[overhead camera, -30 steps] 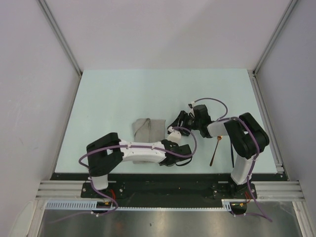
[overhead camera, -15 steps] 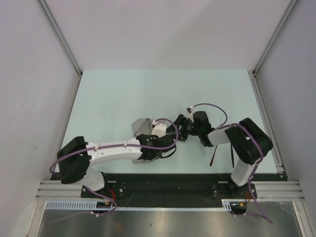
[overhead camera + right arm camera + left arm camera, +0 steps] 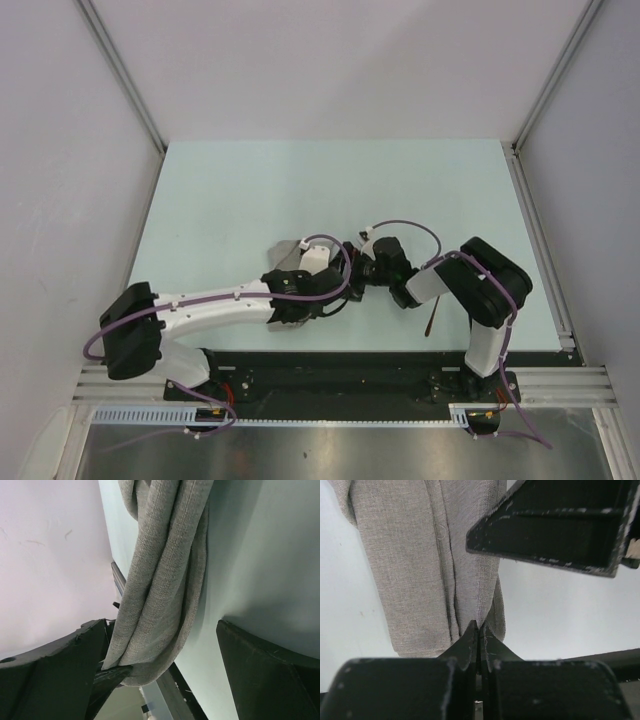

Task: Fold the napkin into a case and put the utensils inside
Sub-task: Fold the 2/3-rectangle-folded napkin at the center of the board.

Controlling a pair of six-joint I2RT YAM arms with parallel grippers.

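Note:
The napkin (image 3: 284, 250) lies bunched in long folds at the table's middle, mostly hidden under both wrists in the top view. My left gripper (image 3: 479, 627) is shut on the near end of the napkin (image 3: 420, 555); from above, the left gripper (image 3: 312, 268) sits at the cloth's right side. My right gripper (image 3: 160, 630) stands open, one finger on each side of the hanging napkin (image 3: 165, 580), touching neither side. The right gripper (image 3: 358, 268) is just right of the left one. Of the utensils, only a slim handle (image 3: 430, 320) shows, below the right forearm.
The pale table (image 3: 250, 190) is walled in on three sides by grey panels. A black rail (image 3: 330, 358) runs along the near edge by the arm bases. The right arm's elbow (image 3: 490, 285) hangs over the table's right front.
The left arm has stretched out leftward and its gripper has come to the napkin's end. The right gripper has moved left to the napkin and opened wide.

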